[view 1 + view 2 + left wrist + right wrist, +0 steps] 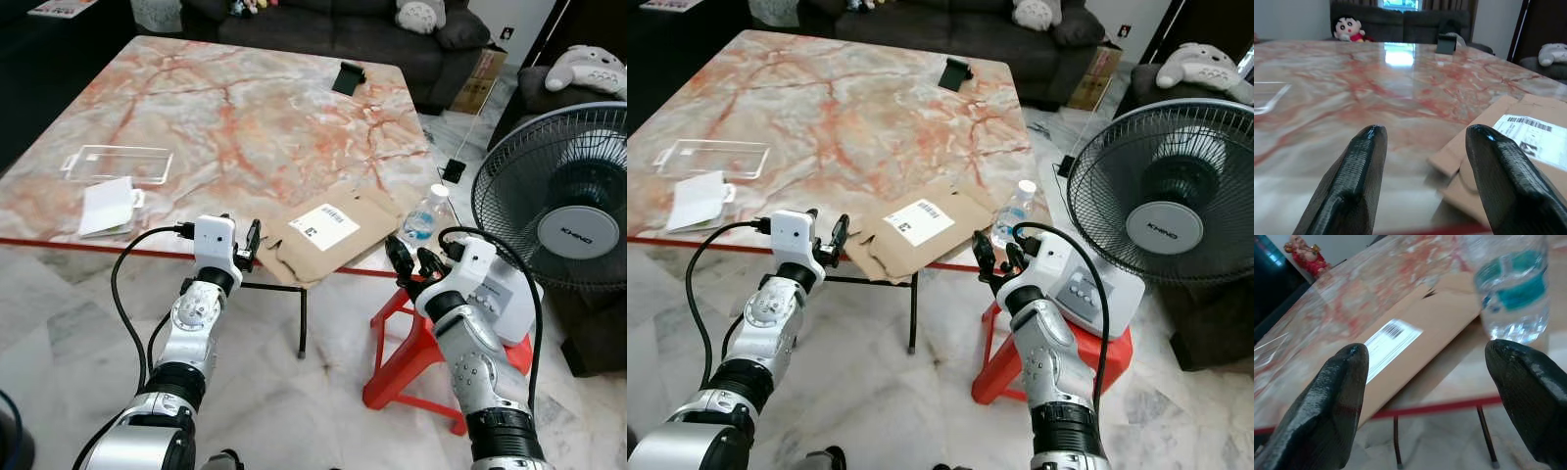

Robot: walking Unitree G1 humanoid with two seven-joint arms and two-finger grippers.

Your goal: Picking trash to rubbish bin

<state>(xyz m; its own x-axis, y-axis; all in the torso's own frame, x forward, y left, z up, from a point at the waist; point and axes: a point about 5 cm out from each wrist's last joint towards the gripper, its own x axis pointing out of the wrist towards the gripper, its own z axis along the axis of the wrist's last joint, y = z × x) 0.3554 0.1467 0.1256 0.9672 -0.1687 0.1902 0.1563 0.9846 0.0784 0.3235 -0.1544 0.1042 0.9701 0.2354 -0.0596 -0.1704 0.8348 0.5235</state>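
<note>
Flattened cardboard [328, 233] on table [196, 108] near edge, long axis diagonal, overhanging between my left gripper [249, 247] and right gripper [409, 258]; both wide open, empty. Right wrist view reveals bottle [1513, 298] close.

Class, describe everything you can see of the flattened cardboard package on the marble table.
The cardboard package is brown, flattened and creased, with a white shipping label bearing a barcode on top. It lies flat at the marble table's near edge, one corner overhanging the red trim. A clear water bottle stands beside it. The left gripper and right gripper hover open near it, not touching.
</note>
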